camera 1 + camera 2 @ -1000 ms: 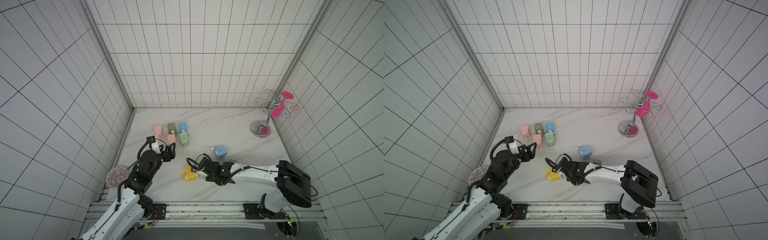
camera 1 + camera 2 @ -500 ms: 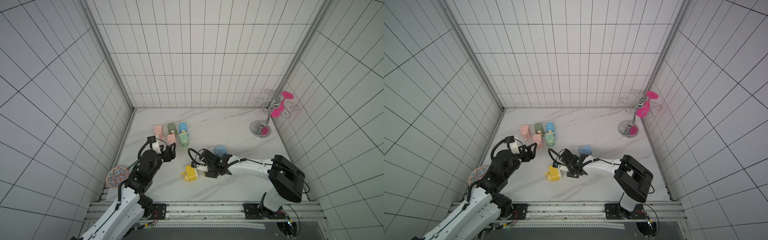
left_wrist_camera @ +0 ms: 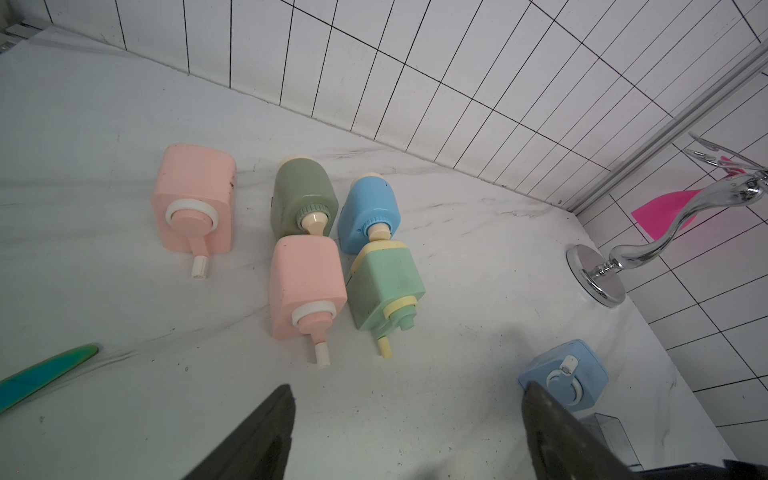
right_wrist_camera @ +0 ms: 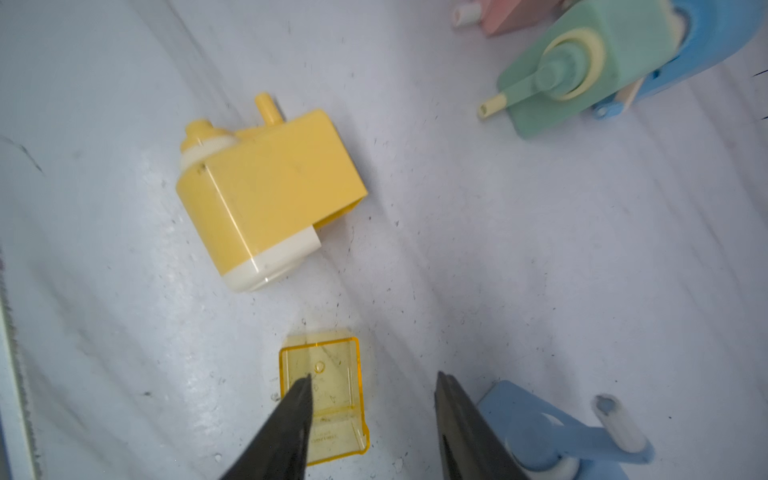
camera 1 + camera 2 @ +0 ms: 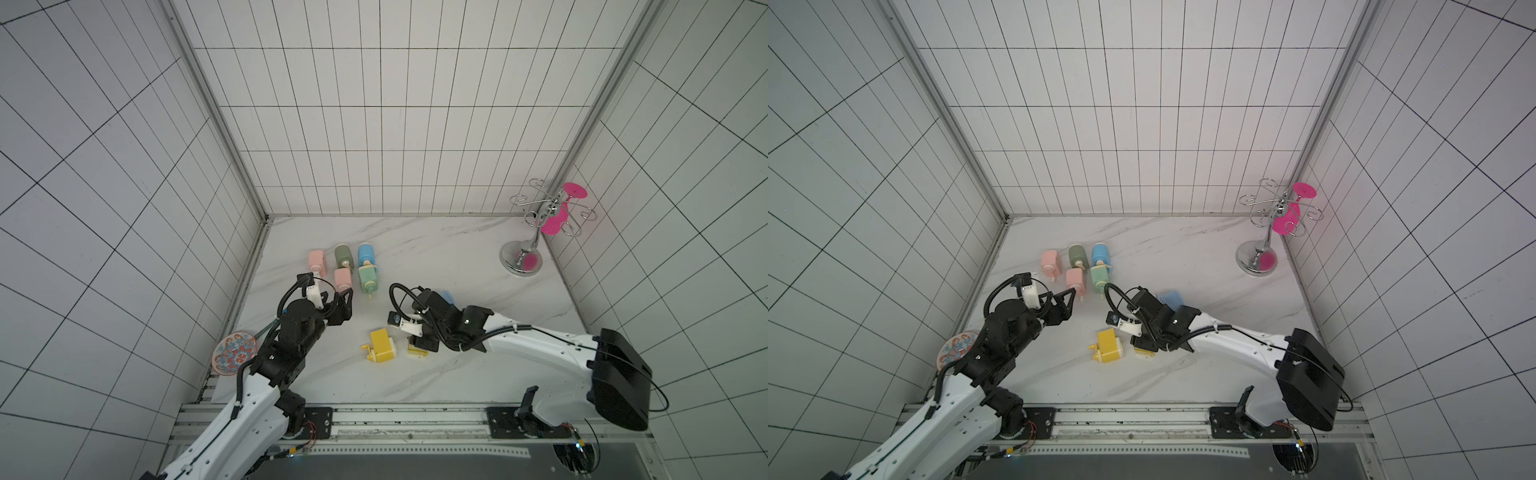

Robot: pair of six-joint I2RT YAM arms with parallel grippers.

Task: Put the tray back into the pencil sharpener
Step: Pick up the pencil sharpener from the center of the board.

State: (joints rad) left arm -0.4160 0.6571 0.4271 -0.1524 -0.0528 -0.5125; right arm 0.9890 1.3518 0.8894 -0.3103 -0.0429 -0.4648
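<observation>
You've got seven crank sharpeners on the white marble tabletop (image 5: 457, 257). Five are clustered: two pink sharpeners (image 3: 193, 199), one dark green sharpener (image 3: 303, 199), one mint sharpener (image 3: 384, 286) and one blue sharpener (image 3: 368, 212). A second blue sharpener (image 3: 563, 376) sits alone with one clear tray (image 3: 611, 432) beside it. The seventh is the yellow plastic pencil sharpener (image 5: 382, 345), on its side. The one transparent yellow tray (image 4: 322, 399) lies flat on the table, out of the sharpener, near its 3 o'clock. The right gripper (image 4: 372, 382) hangs over the tray with jaws parted and nothing clamped. One fingertip overlaps the tray, but contact can't be told. The left gripper (image 3: 407, 395) is spread wide and empty at the yellow sharpener's 10 o'clock. The cluster is at 11 and the lone blue at 2. Farther out at 2 is one chrome rack (image 5: 536, 216) holding one pink glass (image 5: 555, 222). One patterned plate (image 5: 235, 352) sits at 9.
</observation>
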